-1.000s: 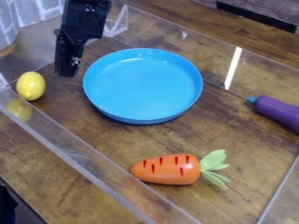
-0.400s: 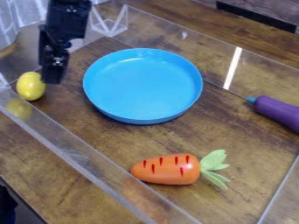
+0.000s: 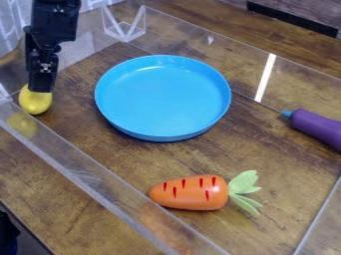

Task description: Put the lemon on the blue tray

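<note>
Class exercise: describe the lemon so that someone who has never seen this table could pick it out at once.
Start at the big round blue tray in the middle of the wooden table. Look to its left, near the picture's left edge, directly under the black end effector: there sits the lemon. It is a small, smooth, bright yellow oval, unlike the orange carrot and purple eggplant.

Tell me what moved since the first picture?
The arm swung left across the picture, from beside the blue tray to right over the lemon. Its gripper now hangs at the lemon's top, jaws open; whether it touches is hard to tell. Nothing has been picked up. The lemon, the blue tray, the carrot and the purple eggplant stayed put.
</note>
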Robot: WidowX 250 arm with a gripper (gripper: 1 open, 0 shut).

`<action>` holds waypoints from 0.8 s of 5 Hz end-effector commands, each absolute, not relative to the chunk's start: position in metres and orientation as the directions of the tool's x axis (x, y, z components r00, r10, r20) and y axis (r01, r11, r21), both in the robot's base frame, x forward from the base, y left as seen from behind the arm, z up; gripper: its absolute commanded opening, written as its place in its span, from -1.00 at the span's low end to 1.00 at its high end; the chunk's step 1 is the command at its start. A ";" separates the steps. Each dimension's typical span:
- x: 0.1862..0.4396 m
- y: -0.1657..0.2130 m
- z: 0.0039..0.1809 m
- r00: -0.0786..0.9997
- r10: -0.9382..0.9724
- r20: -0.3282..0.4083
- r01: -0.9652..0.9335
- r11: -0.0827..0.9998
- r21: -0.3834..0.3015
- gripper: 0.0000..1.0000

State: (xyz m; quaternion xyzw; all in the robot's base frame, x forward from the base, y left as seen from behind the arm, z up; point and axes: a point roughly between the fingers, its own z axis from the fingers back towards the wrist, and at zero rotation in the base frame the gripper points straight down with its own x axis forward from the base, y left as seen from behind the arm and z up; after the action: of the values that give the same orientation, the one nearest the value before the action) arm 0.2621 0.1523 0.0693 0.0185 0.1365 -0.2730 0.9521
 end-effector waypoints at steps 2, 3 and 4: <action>0.261 0.174 0.061 0.838 -0.481 -0.259 0.497 0.868 -0.007 1.00; 0.259 0.180 0.049 0.840 -0.474 -0.264 0.490 0.872 -0.004 1.00; 0.258 0.184 0.039 0.843 -0.466 -0.269 0.484 0.875 -0.003 1.00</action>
State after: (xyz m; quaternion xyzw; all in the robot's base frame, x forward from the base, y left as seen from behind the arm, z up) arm 0.2582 0.1754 0.0290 0.0199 0.1441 -0.2602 0.9545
